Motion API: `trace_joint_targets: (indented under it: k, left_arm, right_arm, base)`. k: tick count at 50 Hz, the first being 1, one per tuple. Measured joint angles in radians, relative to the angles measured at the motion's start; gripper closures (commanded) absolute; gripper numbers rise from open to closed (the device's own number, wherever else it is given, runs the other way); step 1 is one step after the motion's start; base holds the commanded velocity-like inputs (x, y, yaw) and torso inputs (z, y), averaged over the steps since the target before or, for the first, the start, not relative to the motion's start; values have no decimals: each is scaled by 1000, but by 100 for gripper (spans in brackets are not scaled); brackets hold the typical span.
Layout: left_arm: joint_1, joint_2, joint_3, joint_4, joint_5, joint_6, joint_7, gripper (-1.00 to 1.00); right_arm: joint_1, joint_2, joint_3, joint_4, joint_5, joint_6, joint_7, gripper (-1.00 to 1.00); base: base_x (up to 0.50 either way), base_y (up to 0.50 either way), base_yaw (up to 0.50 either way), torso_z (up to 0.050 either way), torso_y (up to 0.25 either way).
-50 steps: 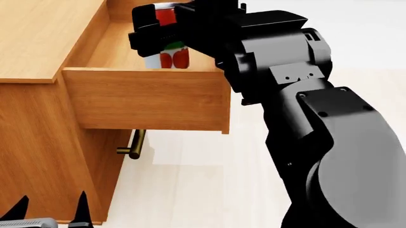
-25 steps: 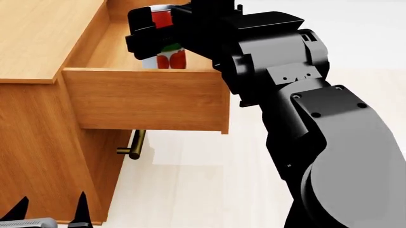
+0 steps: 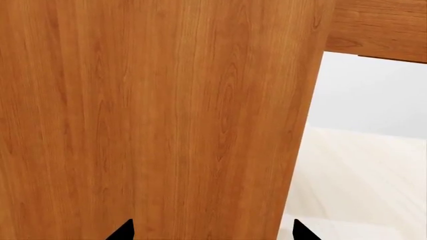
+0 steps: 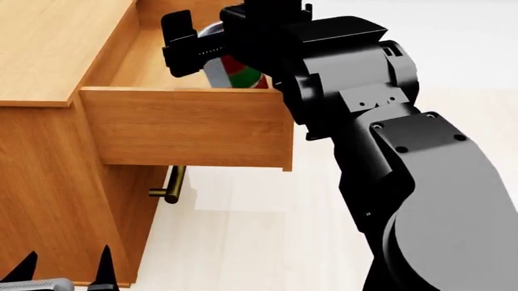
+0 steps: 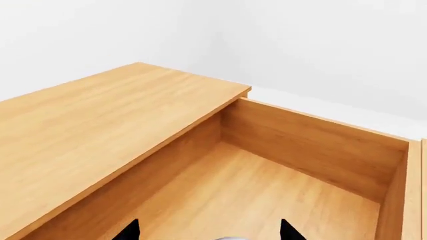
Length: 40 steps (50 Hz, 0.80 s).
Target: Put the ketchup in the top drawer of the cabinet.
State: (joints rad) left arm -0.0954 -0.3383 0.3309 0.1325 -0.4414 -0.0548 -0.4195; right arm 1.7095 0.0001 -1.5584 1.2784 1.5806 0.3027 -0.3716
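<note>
The cabinet (image 4: 48,54) stands at the left with its top drawer (image 4: 186,124) pulled out. Over the drawer's inside hangs my right gripper (image 4: 212,45), open. The ketchup (image 4: 236,71), a can with a red and green label, leans tilted just below it, its lower part hidden by the drawer front. In the right wrist view the right gripper (image 5: 208,231) has its tips wide apart over the drawer (image 5: 313,145), with only a sliver of the ketchup (image 5: 227,238) lid showing. My left gripper (image 4: 67,267) is low, open and empty, facing the cabinet (image 3: 167,110) side.
A brass handle (image 4: 170,185) of the lower drawer sticks out under the open one. Pale floor (image 4: 267,230) lies to the right of the cabinet. My right arm (image 4: 421,182) fills the right side of the head view.
The can stood upright between the right fingers before; now the fingers have parted and the can leans over to the left, lower in the drawer.
</note>
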Motion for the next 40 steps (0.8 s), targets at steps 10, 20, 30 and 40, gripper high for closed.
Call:
trace_joint_targets:
  k: [10,20,30,40]
  left_arm:
    - [0,-2,2,3,-2,-2,-3,-100]
    - [1,-2,4,1,-3,2,-4,-100]
    - [4,-4,6,6,-3,4,-7,-100]
    - [4,-6,9,8,-4,4,-9,-100]
  right_arm:
    - [2,0,-9,6,22,-55,16,-100]
    - [5,0,-15,11,62,-146,26,-100]
    - [16,0,-28,20,154,-293,50,-100]
    - [37,0,-87,26,291,-420,66,-100]
  base:
    - [0,0,0,0,0]
    - [0,0,0,0,0]
    - [0,0,0,0,0]
    - [0,0,0,0,0]
